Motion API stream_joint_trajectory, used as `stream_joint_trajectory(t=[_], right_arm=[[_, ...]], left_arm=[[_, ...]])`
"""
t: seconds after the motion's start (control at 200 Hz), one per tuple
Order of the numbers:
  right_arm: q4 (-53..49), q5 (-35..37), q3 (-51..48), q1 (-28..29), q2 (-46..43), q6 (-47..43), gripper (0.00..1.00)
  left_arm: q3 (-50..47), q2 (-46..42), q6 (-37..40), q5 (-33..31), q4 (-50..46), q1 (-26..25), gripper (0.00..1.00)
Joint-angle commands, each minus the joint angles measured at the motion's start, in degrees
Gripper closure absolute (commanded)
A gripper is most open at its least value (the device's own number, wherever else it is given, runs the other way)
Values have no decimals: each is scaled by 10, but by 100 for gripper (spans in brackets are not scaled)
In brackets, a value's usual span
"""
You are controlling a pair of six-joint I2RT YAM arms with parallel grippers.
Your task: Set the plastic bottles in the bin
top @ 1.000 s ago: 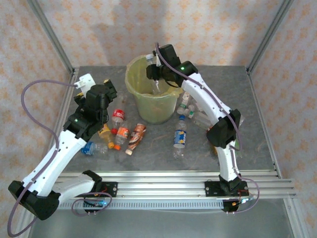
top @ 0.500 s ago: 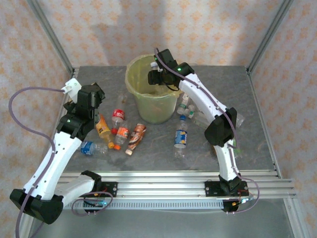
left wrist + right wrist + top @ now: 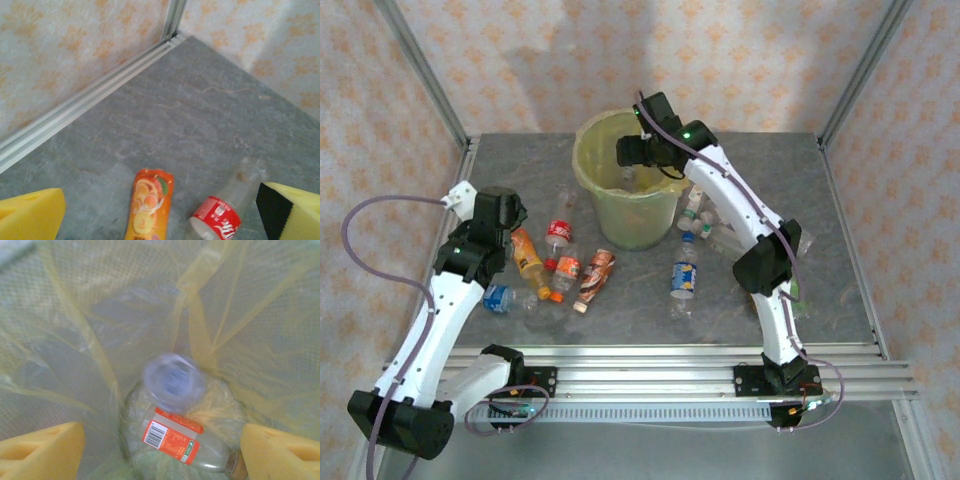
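Observation:
The bin (image 3: 582,150), pale green with a yellow bag (image 3: 90,340) over its rim, stands at the back middle. My right gripper (image 3: 632,150) hangs over its mouth, open (image 3: 162,450) and holding nothing. Below it a clear bottle (image 3: 172,380) shows blurred and end-on, above an orange-labelled bottle (image 3: 175,440) lying on the bin's bottom. My left gripper (image 3: 508,222) is open (image 3: 160,215), just short of an orange bottle (image 3: 149,202) and a red-labelled bottle (image 3: 217,217). Several more plastic bottles lie on the table, among them a crushed one (image 3: 595,278) and blue-labelled ones (image 3: 683,275) (image 3: 500,298).
More bottles (image 3: 705,225) cluster right of the bin, close to my right arm. A metal frame rail (image 3: 85,105) runs along the patterned wall at the table's left edge. The grey table (image 3: 620,310) ends in a rail in front.
My right gripper has opened over the bin and let go of a clear bottle, which is dropping in. My left arm has moved leftward near the bottles.

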Motion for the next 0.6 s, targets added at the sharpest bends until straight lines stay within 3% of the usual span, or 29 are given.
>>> stream_joint_trajectory(t=[0.0, 0.38, 0.595], right_arm=[[-35, 17, 43, 0, -1, -16, 17], [-41, 46, 47, 0, -80, -32, 9], [2, 98, -81, 0, -184, -31, 1]], left_arm=[[-29, -34, -46, 8, -43, 11, 0], [-80, -78, -108, 31, -121, 37, 0], [-141, -109, -164, 80, -121, 61, 0]])
